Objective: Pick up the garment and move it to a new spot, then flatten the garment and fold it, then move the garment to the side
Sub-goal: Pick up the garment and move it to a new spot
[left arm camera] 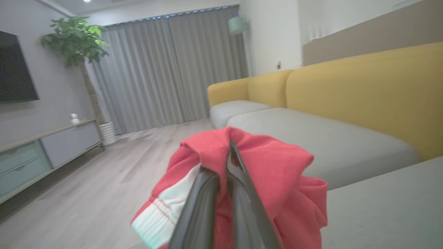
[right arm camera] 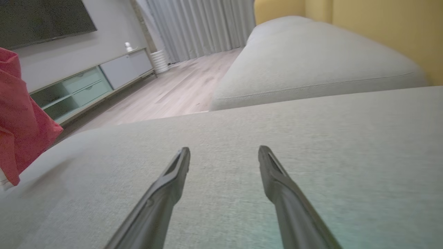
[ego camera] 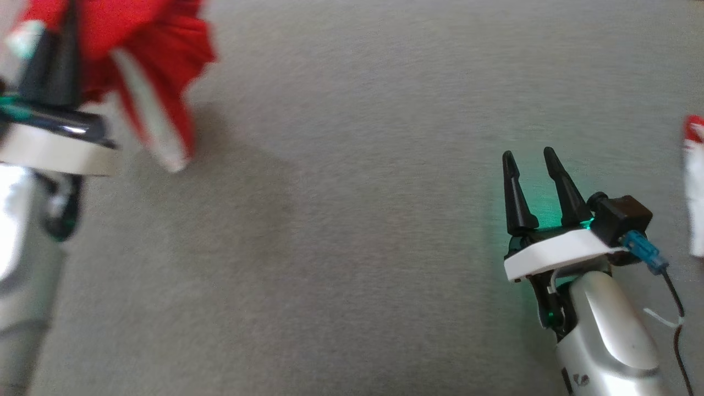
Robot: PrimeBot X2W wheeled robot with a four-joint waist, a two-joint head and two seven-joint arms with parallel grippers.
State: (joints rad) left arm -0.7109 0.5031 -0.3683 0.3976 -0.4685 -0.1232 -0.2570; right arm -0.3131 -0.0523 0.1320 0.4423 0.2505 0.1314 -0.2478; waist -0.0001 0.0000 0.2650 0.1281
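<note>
Soft red garment [ego camera: 148,49] in the upper left of the head view, bunched and seemingly raised off the grey cushion [ego camera: 352,220], with a pale ribbed hem [ego camera: 154,126] dangling below the bundle. Looks light and limp: likely to sag, swing and slump rather than hold any form, so no stiffness to count on when laying out. Pinched in a thick fold between the closed fingers of the left gripper [left arm camera: 221,162], low centre of the left wrist view, with cloth spilling down both sides. Probably best taken next by an edge for spreading flat, the ribbed hem or a corner, judged firmer and easier to find than the loose middle. Right gripper [ego camera: 528,155] at the lower right of the head view, fingers spread apart and holding nothing, low over the cushion and well apart from the cloth. At the far right edge, a red-and-white scrap [ego camera: 694,181], too cropped to tell what. Further out, yellow sofa back [left arm camera: 363,90] across the right half of the left wrist view
</note>
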